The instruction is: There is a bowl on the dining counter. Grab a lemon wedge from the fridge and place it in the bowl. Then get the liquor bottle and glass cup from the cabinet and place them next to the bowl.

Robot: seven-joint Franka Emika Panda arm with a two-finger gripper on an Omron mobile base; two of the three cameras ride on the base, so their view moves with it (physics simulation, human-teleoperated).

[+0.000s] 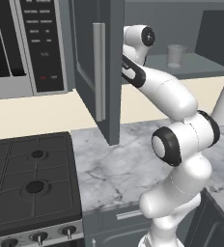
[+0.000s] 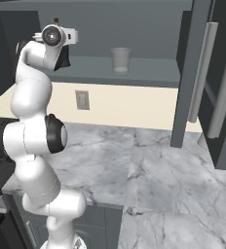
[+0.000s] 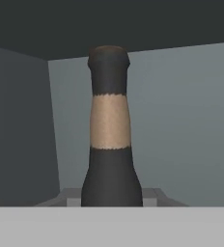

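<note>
**Dark bottle straight ahead in the cabinet**

Dark glass liquor bottle (image 3: 110, 144) with a tan paper band around its neck, standing upright on the grey cabinet shelf (image 2: 149, 68), close before the hand camera and centred. Translucent glass cup (image 2: 120, 59) upright on the same shelf, well apart to the right. Gripper (image 2: 61, 53) raised to shelf level inside the open cabinet, beside the grey door with long handle (image 1: 99, 72). Whether jaws stand apart or together: cannot tell, fingertips hidden.

Judged step: gripping the bottle, already between the fingers, to take it out. Best done by keeping the neck centred, closing around the bottle where it sits between the fingers, then drawing it out level and slowly. Risk: pushing the bottle backward or tipping it. White marble counter (image 2: 149, 165) below.
</note>
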